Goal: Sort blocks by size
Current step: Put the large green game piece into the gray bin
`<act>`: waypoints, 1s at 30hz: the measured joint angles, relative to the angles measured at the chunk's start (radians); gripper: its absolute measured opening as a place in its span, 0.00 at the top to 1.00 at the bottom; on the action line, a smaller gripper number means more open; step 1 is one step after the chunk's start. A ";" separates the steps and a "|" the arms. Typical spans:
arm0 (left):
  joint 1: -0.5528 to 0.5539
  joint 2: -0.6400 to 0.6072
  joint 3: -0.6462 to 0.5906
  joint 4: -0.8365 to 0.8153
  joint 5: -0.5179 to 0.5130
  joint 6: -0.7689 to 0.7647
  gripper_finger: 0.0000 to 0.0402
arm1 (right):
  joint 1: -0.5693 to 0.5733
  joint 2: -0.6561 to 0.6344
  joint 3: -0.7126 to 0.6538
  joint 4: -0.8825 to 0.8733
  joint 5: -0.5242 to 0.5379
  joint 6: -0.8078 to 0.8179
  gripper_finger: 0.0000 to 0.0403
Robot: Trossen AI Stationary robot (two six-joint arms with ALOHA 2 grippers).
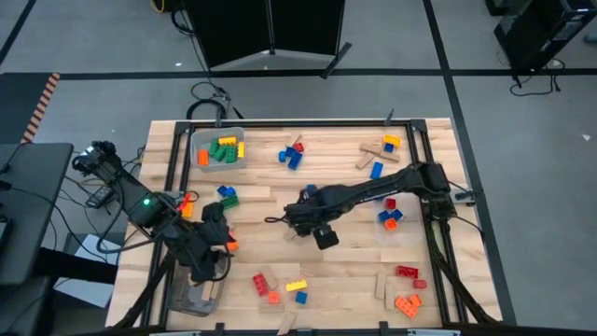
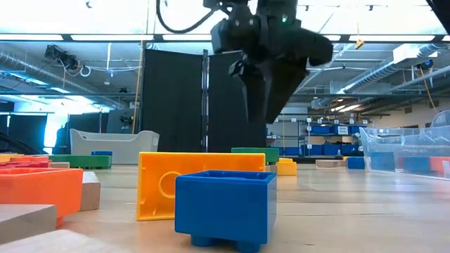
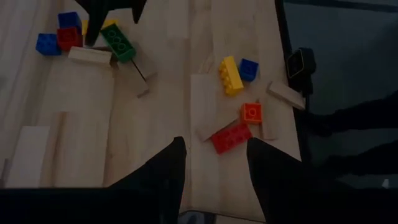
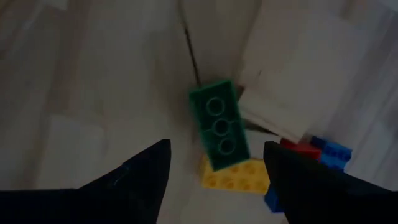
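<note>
**Green brick: risk of dragging its neighbours**

Right gripper [image 4: 214, 171] hangs over the green brick [image 4: 219, 124] mid-table, fingers apart, nothing held. Brick leans on a yellow brick [image 4: 239, 176], touching a wooden piece [image 4: 283, 93]. Closing off-centre could snag both. Left gripper [image 3: 214, 168] waits apart, near-left.

Left gripper [image 3: 214, 165]: two dark fingers parted, empty, above wooden table [image 3: 155, 112].
Close cluster: red brick [image 3: 230, 137] beside orange brick [image 3: 251, 112]; yellow brick [image 3: 230, 75] touching small blue brick [image 3: 249, 69]; plain tan wooden pieces [image 3: 203, 102] around them.
Distant cluster: green brick [image 3: 117, 42], red block [image 3: 68, 38], blue blocks [image 3: 48, 43], a tan wooden piece [image 3: 90, 55], under the other arm's dark gripper [image 3: 112, 6].
Table edge: dark frame rail [image 3: 281, 37].
</note>
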 joint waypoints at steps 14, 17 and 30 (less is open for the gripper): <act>0.000 0.000 0.000 -0.002 -0.026 0.005 0.56 | -0.060 0.015 -0.156 0.179 -0.002 -0.067 0.33; 0.000 0.000 0.000 -0.001 -0.038 0.006 0.56 | -0.067 0.015 -0.190 0.229 -0.045 -0.071 0.33; 0.000 0.000 0.000 0.187 -0.040 0.007 0.56 | -0.068 0.014 -0.211 0.241 -0.052 0.014 0.63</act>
